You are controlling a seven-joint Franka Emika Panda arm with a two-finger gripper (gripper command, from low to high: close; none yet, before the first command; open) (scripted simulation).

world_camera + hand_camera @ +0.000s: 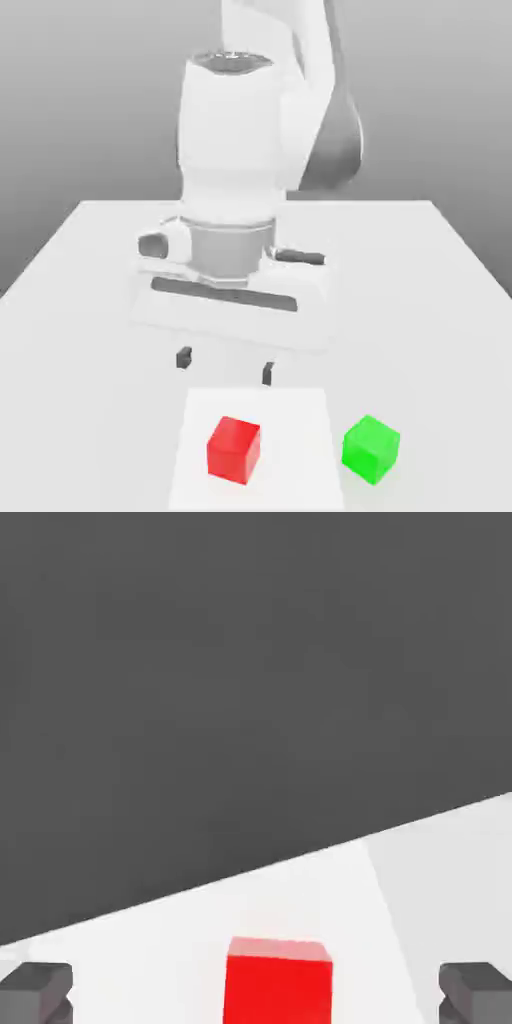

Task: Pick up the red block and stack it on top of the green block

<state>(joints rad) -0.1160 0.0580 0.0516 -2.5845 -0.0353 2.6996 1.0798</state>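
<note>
The red block [233, 450] sits on a white square by the near edge of the desk [420, 290]; above it, toward the far edge, hovers the tool [226, 368], fingers apart. The green block [371, 449] rests nearer the exterior view's right corner.

White and smooth on the arm [230, 140], with rounded, barrel-like casing. Capped by a grey, shiny ring [232, 63] at the top of the wrist section; shaded darker grey on the curved link [337, 150] beside it. Banded light grey at the flange [232, 248]. Built broad and white at the gripper [226, 366], marked by a long dark strip [224, 294]. Tipped with small, blocky black fingertips [184, 357].
</note>
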